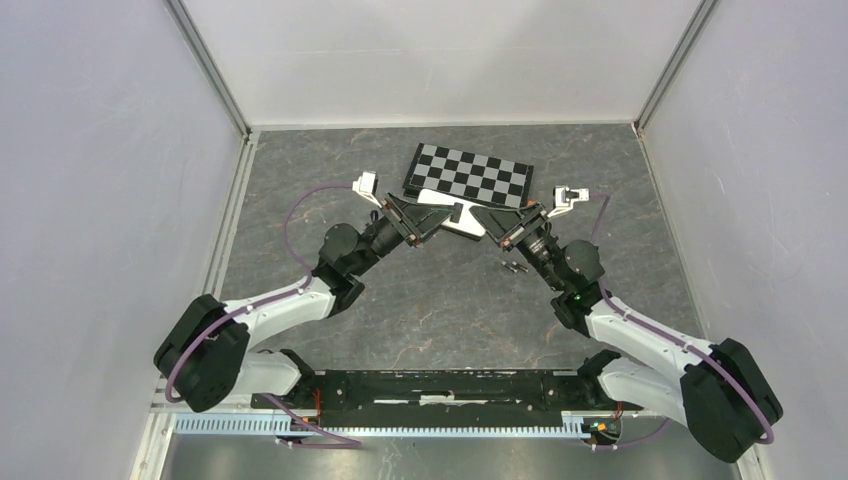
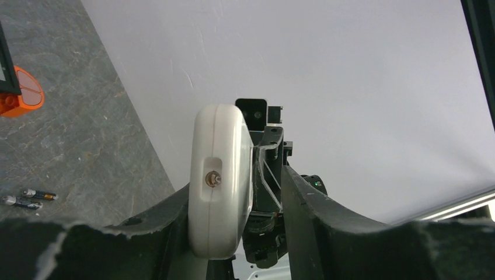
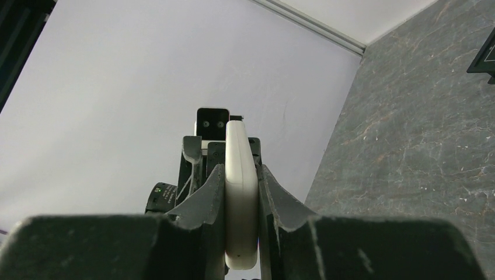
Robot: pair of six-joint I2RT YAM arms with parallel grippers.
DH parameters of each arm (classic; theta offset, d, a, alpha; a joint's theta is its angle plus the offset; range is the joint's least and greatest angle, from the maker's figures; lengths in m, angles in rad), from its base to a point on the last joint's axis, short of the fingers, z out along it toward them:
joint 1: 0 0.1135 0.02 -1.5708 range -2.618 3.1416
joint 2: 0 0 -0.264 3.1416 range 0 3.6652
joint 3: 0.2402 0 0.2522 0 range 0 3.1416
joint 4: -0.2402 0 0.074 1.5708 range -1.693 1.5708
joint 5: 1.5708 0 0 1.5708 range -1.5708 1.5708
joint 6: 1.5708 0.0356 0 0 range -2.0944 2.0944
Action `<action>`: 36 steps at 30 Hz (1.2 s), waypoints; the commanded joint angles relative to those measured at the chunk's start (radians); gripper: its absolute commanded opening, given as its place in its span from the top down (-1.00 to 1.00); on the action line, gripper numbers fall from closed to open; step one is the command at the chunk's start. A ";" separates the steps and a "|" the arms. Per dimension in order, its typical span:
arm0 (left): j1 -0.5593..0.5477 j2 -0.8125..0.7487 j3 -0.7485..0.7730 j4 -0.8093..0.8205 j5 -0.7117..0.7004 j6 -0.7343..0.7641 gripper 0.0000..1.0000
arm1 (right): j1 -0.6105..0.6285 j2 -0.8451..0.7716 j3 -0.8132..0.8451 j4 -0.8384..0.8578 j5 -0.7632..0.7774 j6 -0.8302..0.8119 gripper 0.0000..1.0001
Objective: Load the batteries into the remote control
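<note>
A white remote control (image 1: 450, 213) is held above the table between my two grippers. My right gripper (image 1: 497, 226) is shut on its broad faces; the right wrist view shows the remote (image 3: 241, 198) edge-on between both fingers. My left gripper (image 1: 415, 221) flanks the other end. In the left wrist view the remote (image 2: 220, 181) rests against the left finger (image 2: 166, 216), and the right finger (image 2: 315, 210) stands apart from it, so the jaws are open. Two batteries (image 1: 517, 268), slim and dark with silvery ends, lie on the table below the right gripper. They also show in the left wrist view (image 2: 30, 198).
A black-and-grey checkerboard (image 1: 470, 173) lies flat on the table behind the grippers. An orange piece (image 2: 22, 93) shows beside a black board edge in the left wrist view. White walls enclose the grey table (image 1: 420, 310) on three sides.
</note>
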 commanded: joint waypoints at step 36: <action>0.168 0.043 0.087 0.166 0.376 -0.096 0.96 | -0.067 0.064 -0.111 -0.006 -0.320 -0.086 0.33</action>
